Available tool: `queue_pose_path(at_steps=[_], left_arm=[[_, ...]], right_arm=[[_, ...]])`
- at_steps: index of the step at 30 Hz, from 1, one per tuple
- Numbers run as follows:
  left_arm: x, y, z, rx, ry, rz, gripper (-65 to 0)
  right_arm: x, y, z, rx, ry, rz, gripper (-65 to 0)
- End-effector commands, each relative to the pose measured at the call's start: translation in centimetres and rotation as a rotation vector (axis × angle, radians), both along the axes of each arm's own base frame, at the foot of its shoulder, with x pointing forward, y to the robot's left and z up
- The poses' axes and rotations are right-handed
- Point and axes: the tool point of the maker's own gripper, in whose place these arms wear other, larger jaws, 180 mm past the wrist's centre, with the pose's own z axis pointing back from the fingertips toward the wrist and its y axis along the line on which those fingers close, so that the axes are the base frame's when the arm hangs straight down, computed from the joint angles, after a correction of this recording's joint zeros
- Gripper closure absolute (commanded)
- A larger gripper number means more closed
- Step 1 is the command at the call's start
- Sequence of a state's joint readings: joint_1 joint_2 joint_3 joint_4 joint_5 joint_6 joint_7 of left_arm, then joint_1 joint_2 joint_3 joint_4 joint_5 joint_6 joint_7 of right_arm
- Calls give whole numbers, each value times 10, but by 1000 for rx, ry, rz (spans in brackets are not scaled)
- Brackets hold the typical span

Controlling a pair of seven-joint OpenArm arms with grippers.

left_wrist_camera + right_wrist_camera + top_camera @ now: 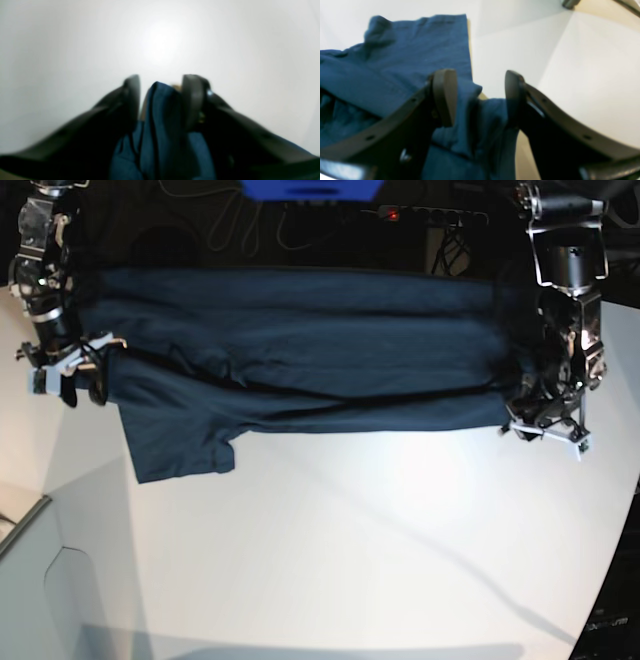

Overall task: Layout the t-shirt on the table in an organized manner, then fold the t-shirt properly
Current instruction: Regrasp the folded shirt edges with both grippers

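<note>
1. We see the dark navy-blue t-shirt (320, 340) lying on the white tabletop (350, 550), along the side from which the two arms reach. It is spread widely from one arm to the other.
2. We notice that its lower border in the base view is curved and wrinkled. Near the right arm, a short flap (180, 445) extends out from this border, with the tabletop around it.
3. In the right wrist view, we find raised folds of the cloth between the fingertips, and the flap lies flat beyond them.
4. The right end effector (480, 97) is open. Its fingertips stand on both sides of the folds, with a visible gap, so we see no firm grip.
5. The left end effector (163, 100) is also open, at the opposite end of the t-shirt. A narrow upright fold stands between its fingertips, and a gap is visible on one side. We cannot tell exactly whether the other fingertip touches the cloth.
</note>
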State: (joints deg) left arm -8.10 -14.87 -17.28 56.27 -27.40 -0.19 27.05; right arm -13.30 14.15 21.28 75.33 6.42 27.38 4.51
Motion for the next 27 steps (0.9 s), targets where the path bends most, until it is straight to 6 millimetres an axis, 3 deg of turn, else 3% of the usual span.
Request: queue_pose_path(at_steps=[1,5,8,11,16,19,27], left_arm=[[10,6,13,14,-36,2,-193],[11,7,15,17,-42,0,0],[12,7,16,18,-43,0,-10],[12,7,16,18,-43,0,0],[12,8,16,19,-43,0,0],[12,8,16,21,-43,0,0],[11,11,17,23,-44,4,0]], right_arm=[[13,-5,22,-6,-81,3,-309],[30,-4,35,-5,-123,5,-309],[48,-3,47,-1,-164,6,-310],[71,6,45,14,-140,25,-310],[101,17,19,18,15,65,-311],[109,18,-5,-35,127,92,-312],[101,8,-53,-107,300,101,-398]])
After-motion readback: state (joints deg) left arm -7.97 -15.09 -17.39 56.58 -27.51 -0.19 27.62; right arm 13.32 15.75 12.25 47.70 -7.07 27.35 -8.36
